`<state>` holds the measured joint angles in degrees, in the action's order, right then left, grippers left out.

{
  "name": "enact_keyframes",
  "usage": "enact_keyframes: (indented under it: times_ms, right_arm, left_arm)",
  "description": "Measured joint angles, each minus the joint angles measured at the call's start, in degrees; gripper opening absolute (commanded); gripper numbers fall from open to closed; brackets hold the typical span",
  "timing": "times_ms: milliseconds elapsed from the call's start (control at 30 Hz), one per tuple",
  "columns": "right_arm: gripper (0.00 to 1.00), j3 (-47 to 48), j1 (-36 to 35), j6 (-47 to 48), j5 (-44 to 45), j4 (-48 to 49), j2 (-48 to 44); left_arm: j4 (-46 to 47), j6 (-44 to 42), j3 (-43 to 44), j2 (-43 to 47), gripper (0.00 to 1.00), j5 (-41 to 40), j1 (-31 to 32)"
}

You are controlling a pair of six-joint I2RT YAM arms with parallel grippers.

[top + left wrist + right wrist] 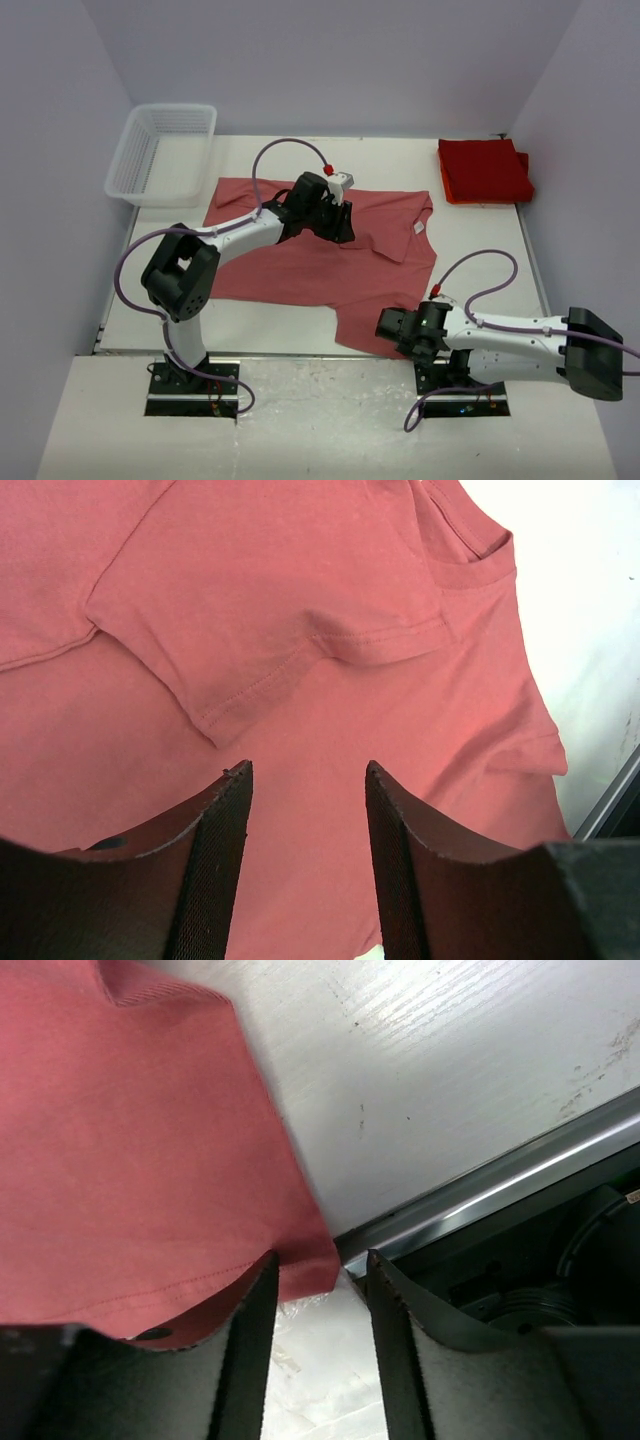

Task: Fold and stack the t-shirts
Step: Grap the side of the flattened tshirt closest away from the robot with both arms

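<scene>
Left gripper (308,770) of mine hangs released above the salmon-red t-shirt (300,265), which is spread mid-table. My right gripper (320,1260) sits unclenched at its sleeve corner, five o'clock. Folded deep red t-shirts (485,170) lie at two o'clock, the white basket (165,107) at ten.

One salmon t-shirt (300,265), one red folded stack (485,170); one basket (140,150)

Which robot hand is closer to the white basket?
The left. The left gripper hovers over the middle of the salmon t-shirt, to the right of the basket. The right gripper is at the shirt's near sleeve, by the table's front edge, farther away.
</scene>
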<state>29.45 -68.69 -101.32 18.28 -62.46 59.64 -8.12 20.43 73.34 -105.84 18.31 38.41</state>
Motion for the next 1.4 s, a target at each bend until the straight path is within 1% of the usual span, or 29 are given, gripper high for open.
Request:
enact_keyframes:
  times_ms: [67, 167, 333, 400, 433, 467, 500, 733, 833, 933, 967, 1000, 1033, 1067, 1100, 1133, 1233, 1333, 1400]
  right_arm:
    - [0.44, 0.02, -0.07, -0.02, -0.04, 0.63, 2.14]
    - [0.42, 0.61, -0.33, -0.09, 0.02, 0.81, 3.67]
    - [0.31, 0.61, -0.44, -0.57, -0.02, 1.44, 3.56]
    - [0.21, 0.61, -0.55, -0.61, -0.13, 2.01, 3.32]
    - [0.14, 0.61, -0.70, -0.63, -0.15, 2.27, 3.15]
    - [0.03, 0.61, -0.79, -0.61, -0.17, 2.49, 2.99]
    - [0.00, 0.61, -0.83, -0.63, -0.20, 2.78, 2.93]
    - [0.00, 0.87, -1.60, -0.76, 0.09, 3.78, 3.04]
    - [0.00, 3.80, -1.73, -0.79, 1.84, 0.72, 3.65]
    - [0.00, 9.73, -1.77, -0.33, 5.68, -3.34, 4.02]
    - [0.00, 11.76, -1.75, 0.20, 6.97, -4.44, 4.11]
    - [0.00, 13.60, -1.75, 0.81, 8.26, -5.18, 4.17]
    - [0.00, 15.47, -1.66, 1.57, 9.57, -5.79, 4.37]
    - [0.00, 16.72, -1.62, 2.25, 10.40, -6.08, 4.63]
    - [0.00, 17.81, -1.51, 3.74, 11.41, -6.05, 5.05]
    - [0.00, 18.36, -1.31, 5.14, 12.26, -5.81, 5.70]
    - [0.00, 18.45, -0.85, 9.20, 13.09, -4.07, 8.07]
    - [0.00, 18.21, -0.61, 13.44, 13.55, -0.70, 9.97]
    - [0.00, 17.88, -0.61, 16.24, 13.57, 1.84, 10.62]
  left_arm:
    - [0.00, -0.02, 0.00, 0.00, 0.51, 0.07, 0.00]
    - [0.04, -0.02, -0.07, 0.02, 0.51, 0.20, 0.00]
    - [0.00, 0.00, -0.13, 0.42, 0.51, 0.42, 0.00]
    - [0.07, -0.02, -0.13, 0.76, 0.51, 0.50, 0.00]
    - [0.17, 0.00, -0.13, 0.90, 0.51, 0.55, 0.00]
    - [0.24, 0.00, -0.13, 1.01, 0.51, 0.57, 0.00]
    - [0.33, 0.00, -0.13, 1.14, 0.51, 0.59, 0.02]
    - [0.39, 0.04, -1.44, 2.03, 0.51, 0.07, 0.13]
    - [0.31, 0.70, -4.04, 4.39, 0.51, -5.05, 0.87]
    - [-1.25, 3.58, -8.41, 9.90, 0.50, -14.10, 1.92]
    - [-2.08, 4.76, -9.75, 12.09, 0.51, -17.44, 2.19]
    - [-3.19, 5.88, -10.84, 14.05, 0.59, -20.22, 2.25]
    - [-4.55, 7.10, -11.80, 16.20, 0.69, -23.37, 2.23]
    - [-5.79, 8.11, -12.61, 18.08, 0.88, -26.27, 2.16]
    - [-7.41, 9.16, -13.33, 19.98, 0.91, -29.35, 2.08]
    - [-9.14, 10.71, -13.70, 21.49, 0.92, -31.82, 1.66]
    - [-14.78, 14.05, -15.15, 25.75, 0.88, -36.96, -0.90]
    - [-18.49, 16.52, -20.06, 31.58, 0.83, -38.84, -6.95]
    - [-21.24, 17.62, -24.09, 36.35, 0.82, -39.85, -11.58]
